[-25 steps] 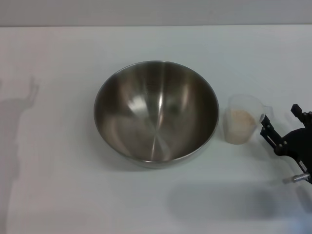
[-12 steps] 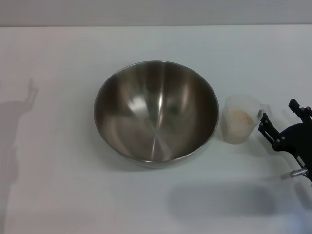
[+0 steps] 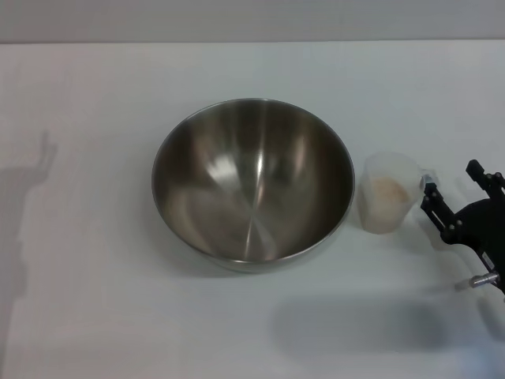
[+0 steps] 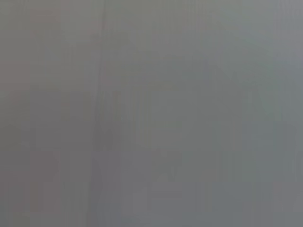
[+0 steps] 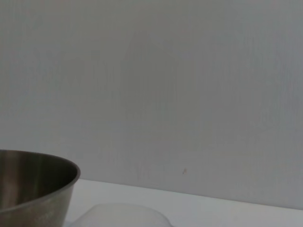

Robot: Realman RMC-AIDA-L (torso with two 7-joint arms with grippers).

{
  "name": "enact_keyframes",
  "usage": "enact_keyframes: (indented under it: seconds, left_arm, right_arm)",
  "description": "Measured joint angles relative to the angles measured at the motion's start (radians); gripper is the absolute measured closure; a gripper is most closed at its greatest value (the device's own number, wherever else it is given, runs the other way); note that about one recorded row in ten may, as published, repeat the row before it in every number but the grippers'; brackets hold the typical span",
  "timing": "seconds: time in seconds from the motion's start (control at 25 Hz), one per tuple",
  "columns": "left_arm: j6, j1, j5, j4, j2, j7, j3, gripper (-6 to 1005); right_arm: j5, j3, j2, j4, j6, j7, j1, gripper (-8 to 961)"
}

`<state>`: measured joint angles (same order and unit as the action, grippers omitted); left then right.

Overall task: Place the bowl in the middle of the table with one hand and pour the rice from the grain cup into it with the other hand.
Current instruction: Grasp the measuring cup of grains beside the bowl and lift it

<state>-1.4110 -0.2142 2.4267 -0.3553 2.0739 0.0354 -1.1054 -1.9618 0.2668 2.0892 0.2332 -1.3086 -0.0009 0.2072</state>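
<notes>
While the bowl (image 3: pixel 252 181) sits at the centre of the frame on the table (image 3: pixel 95 316), the cup (image 3: pixel 388 193) (rice (image 3: pixel 387 189) inside) stands just right of it. At the right edge, the right gripper (image 3: pixel 451 186) has its fingers spread either side of the cup's handle. Nothing lies between cup and bowl.
</notes>
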Motion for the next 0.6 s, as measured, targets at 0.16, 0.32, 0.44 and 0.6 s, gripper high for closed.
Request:
enact_keyframes:
  seconds: [0.16, 0.32, 0.44, 0.6]
  left_arm:
    - [0.006, -0.002, 0.000, 0.006, 0.000, 0.000, 0.000, 170]
    - [0.007, -0.001, 0.000, 0.007, 0.000, 0.000, 0.000, 170]
    - [0.007, 0.000, 0.000, 0.008, 0.000, 0.000, 0.001, 170]
    - [0.008, -0.001, 0.000, 0.014, 0.000, 0.000, 0.001, 171]
  right_arm:
    - [0.000, 0.001, 0.000, 0.000, 0.001, 0.000, 0.003, 233]
    - [0.000, 0.012, 0.000, 0.000, 0.008, 0.002, 0.010, 356]
    - [0.000, 0.012, 0.000, 0.000, 0.009, 0.000, 0.010, 449]
    - [0.000, 0.012, 0.001, 0.000, 0.009, 0.000, 0.014, 572]
